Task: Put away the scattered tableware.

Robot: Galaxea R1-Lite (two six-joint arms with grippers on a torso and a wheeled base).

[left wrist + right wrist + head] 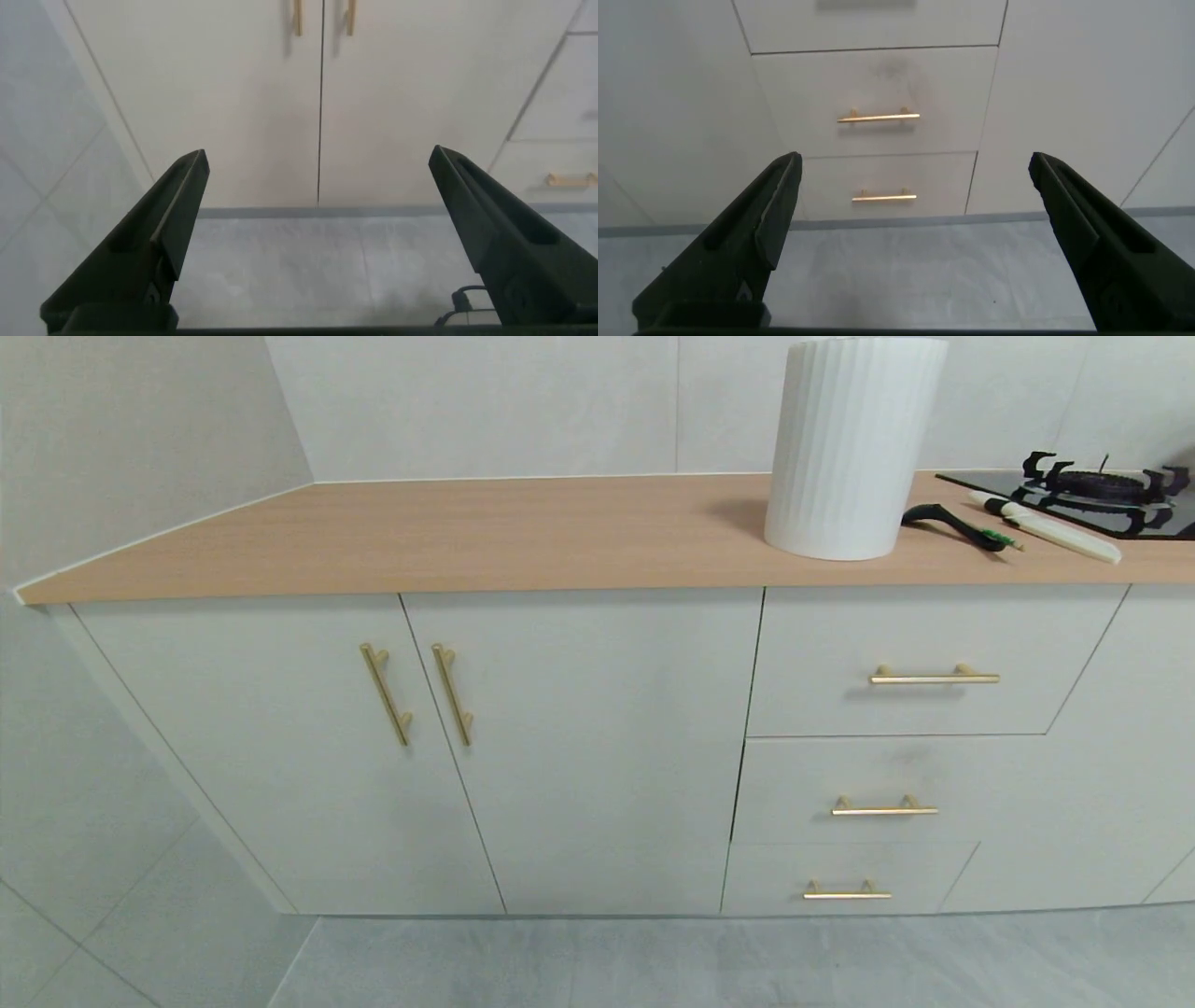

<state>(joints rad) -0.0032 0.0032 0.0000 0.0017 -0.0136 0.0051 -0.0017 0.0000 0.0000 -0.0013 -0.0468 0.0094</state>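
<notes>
On the wooden countertop [467, 537], at the right, lie a black-handled utensil [952, 525] and a cream-coloured knife [1050, 529], just beside a tall white ribbed container [851, 446]. My left gripper [318, 177] hangs low in front of the double cabinet doors [320, 93], open with nothing between its fingers. My right gripper [915, 182] is low before the drawers [878, 103], open and holding nothing.
A black gas hob [1102, 490] sits at the countertop's far right. Below are two doors with gold handles [415, 693] and three shut drawers with gold handles [934, 677]. Tiled walls close the left corner. Grey tiled floor [653, 961] runs in front.
</notes>
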